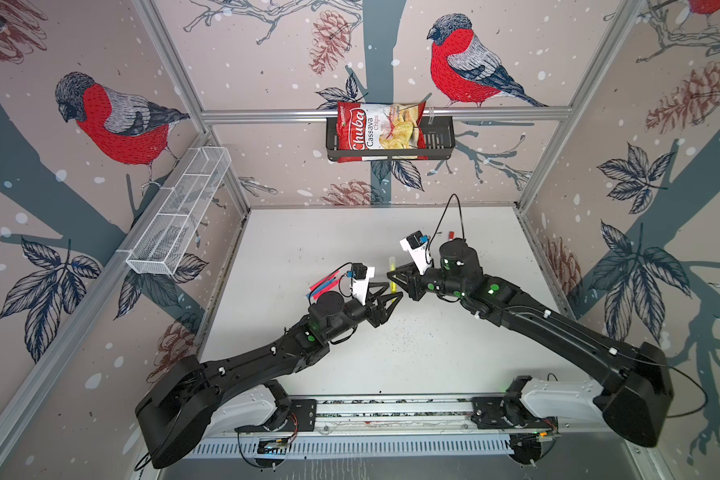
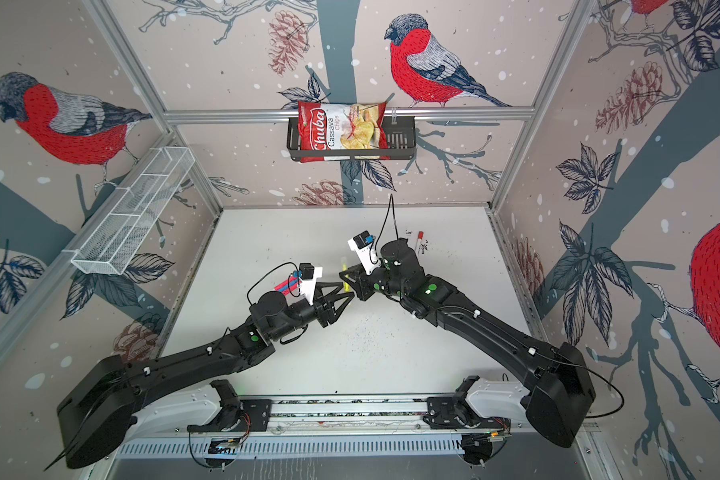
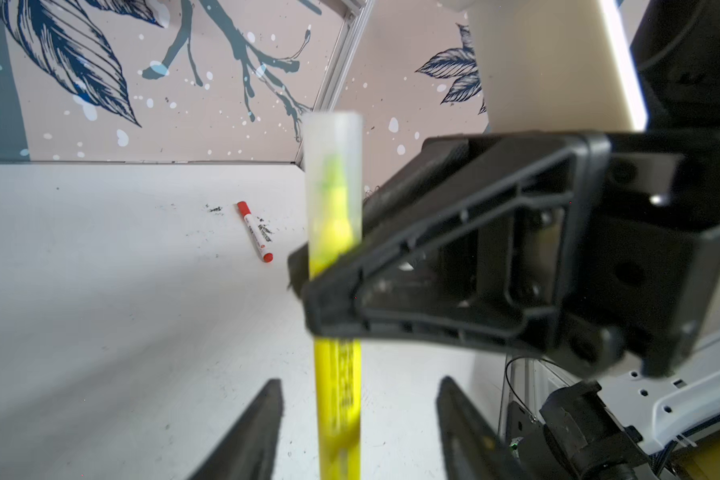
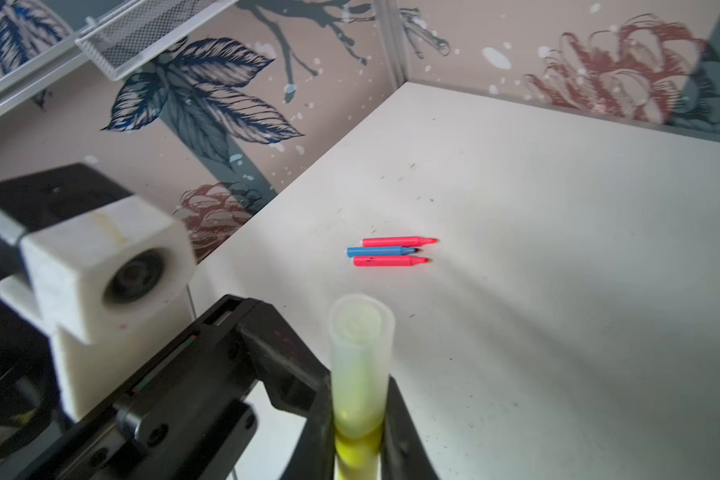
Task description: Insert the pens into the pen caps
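Right hand (image 3: 308,291) clamped on the yellow pen (image 3: 336,399) near the cap's lower edge, at the centre of both top views. Translucent cap (image 3: 332,166) sat over the tip. My left hand (image 3: 360,380) stood wide, fingers either side of the barrel, not touching. Pink pens (image 4: 395,241) and a blue pen (image 4: 381,251) lay together on the table (image 4: 558,249). White marker (image 3: 255,230) lay well apart.

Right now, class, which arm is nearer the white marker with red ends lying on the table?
Right. The white marker lies just beyond the right arm's wrist. The left arm ends mid-table, farther off, its pincer by the yellow pen.
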Robot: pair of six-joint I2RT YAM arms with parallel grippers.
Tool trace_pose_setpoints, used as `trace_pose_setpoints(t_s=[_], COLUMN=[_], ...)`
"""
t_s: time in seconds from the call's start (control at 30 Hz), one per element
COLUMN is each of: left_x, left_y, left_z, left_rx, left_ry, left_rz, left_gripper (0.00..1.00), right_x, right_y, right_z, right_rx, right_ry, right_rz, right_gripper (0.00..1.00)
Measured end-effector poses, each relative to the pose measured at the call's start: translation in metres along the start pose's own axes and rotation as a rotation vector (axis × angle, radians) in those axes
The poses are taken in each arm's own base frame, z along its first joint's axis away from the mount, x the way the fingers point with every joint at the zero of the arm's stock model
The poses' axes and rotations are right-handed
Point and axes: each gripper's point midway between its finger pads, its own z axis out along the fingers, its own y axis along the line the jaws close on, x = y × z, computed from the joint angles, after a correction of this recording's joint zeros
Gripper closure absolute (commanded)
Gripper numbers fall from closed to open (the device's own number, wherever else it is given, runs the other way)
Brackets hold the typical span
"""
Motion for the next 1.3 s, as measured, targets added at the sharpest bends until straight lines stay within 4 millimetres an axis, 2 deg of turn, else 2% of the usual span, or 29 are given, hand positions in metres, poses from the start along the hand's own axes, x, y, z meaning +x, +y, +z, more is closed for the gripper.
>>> trace_pose_setpoints(t_s=[0.2, 0.3, 0.47, 0.57, 0.7, 0.83, 0.9, 1.03, 1.3], left_x=[0.008, 0.011, 0.015, 0.018, 0.017, 0.012, 0.011, 0.012, 0.009], left_y=[0.011, 0.017, 0.022, 0.027, 0.027, 0.027, 0.027, 0.027, 0.028], left_z=[-0.003, -0.006, -0.014, -0.021, -0.028, -0.033, -0.036, -0.041, -0.045], left_rx=[-0.056, -0.086, -0.120, -0.146, -0.154, -0.165, -0.165, -0.169, -0.177], left_ry=[0.023, 0.026, 0.034, 0.032, 0.024, 0.006, 0.001, -0.006, -0.022], left_rz=[0.000, -0.001, -0.003, -0.004, -0.003, -0.001, -0.001, -0.003, -0.006], left_gripper=[0.31, 0.31, 0.31, 0.31, 0.31, 0.32, 0.32, 0.32, 0.32], right_x=[0.000, 0.000, 0.002, 0.012, 0.024, 0.027, 0.030, 0.036, 0.057], right_y=[-0.052, -0.096, -0.187, -0.235, -0.287, -0.333, -0.348, -0.365, -0.377], right_z=[0.004, 0.004, 0.007, 0.013, 0.024, 0.024, 0.025, 0.040, 0.041], right_rx=[0.121, 0.212, 0.364, 0.426, 0.495, 0.561, 0.593, 0.612, 0.660], right_ry=[0.002, 0.004, 0.043, 0.092, 0.160, 0.184, 0.200, 0.246, 0.319], right_rz=[0.079, 0.137, 0.281, 0.358, 0.441, 0.498, 0.513, 0.531, 0.561], right_gripper=[0.94, 0.94, 0.96, 0.97, 0.97, 0.95, 0.95, 0.95, 0.93])
